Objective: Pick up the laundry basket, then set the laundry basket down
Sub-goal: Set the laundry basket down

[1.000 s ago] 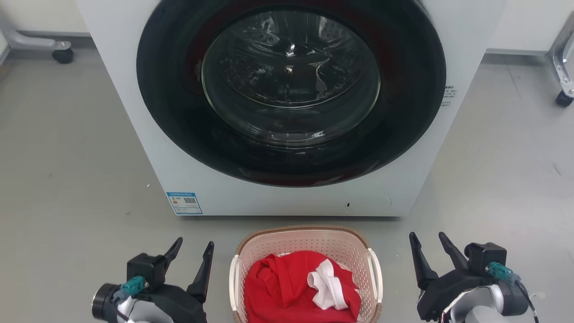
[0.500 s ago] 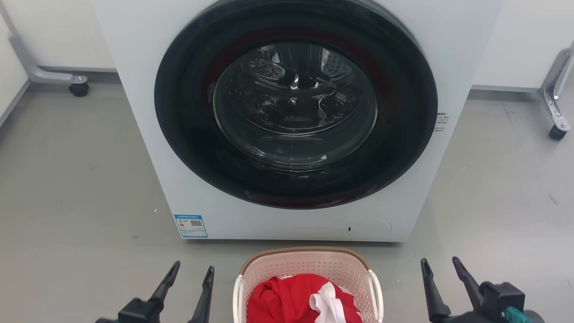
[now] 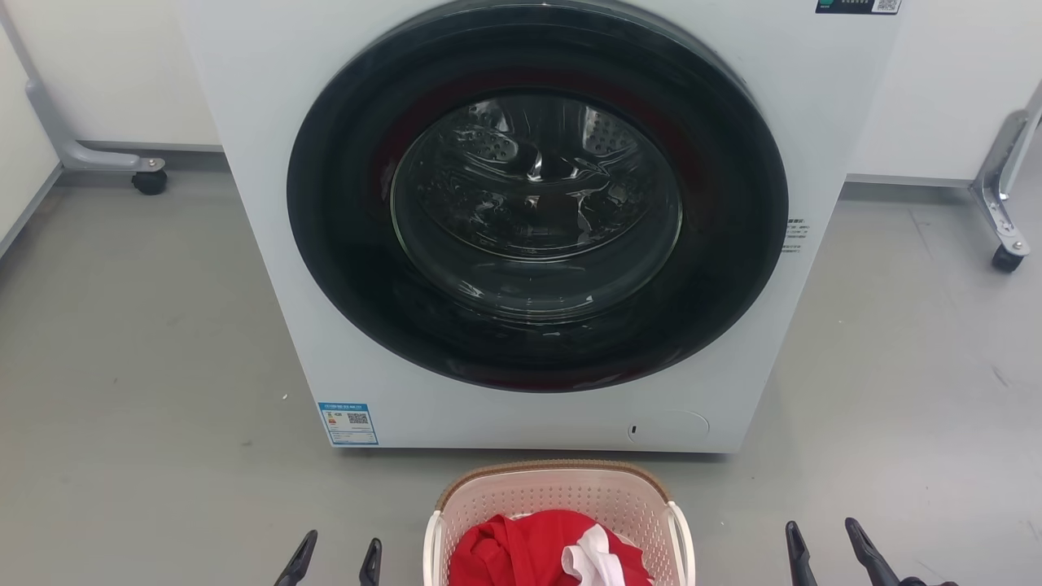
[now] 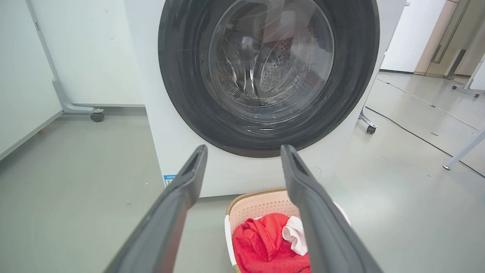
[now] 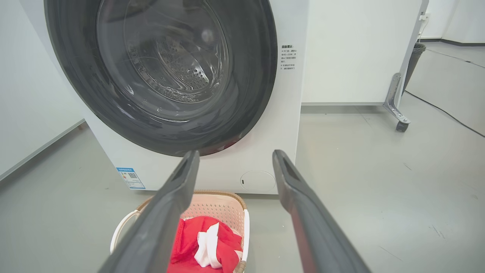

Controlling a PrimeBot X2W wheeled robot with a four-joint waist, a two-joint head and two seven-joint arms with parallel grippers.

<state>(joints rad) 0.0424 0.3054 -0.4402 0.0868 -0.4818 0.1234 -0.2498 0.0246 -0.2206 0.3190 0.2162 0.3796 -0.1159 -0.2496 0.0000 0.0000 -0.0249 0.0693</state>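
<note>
The pale pink laundry basket point(image 3: 562, 498) with a brown rim and white side handles stands on the grey floor just in front of the washing machine point(image 3: 244, 163). Red and white clothes point(image 3: 537, 555) lie inside it. My left gripper point(image 3: 338, 557) is open, left of the basket and apart from it, just its fingertips poking up from the bottom edge. My right gripper point(image 3: 824, 544) is open, right of the basket, also apart. Seen from the left wrist, the basket point(image 4: 257, 204) lies below my open left gripper point(image 4: 242, 151). Seen from the right wrist, the basket point(image 5: 216, 204) sits lower left of my open right gripper point(image 5: 233, 155).
The washing machine's round dark door point(image 3: 537, 195) is shut. Wheeled metal frame legs stand at the back left point(image 3: 146, 175) and back right point(image 3: 1005, 252). A cable point(image 4: 416, 132) runs over the floor to the machine's right. Grey floor spreads on both sides.
The head view has tilted up, so the machine and basket sit lower in the picture and both grippers have sunk to the bottom edge. Both grippers stay open, the basket stays put.
</note>
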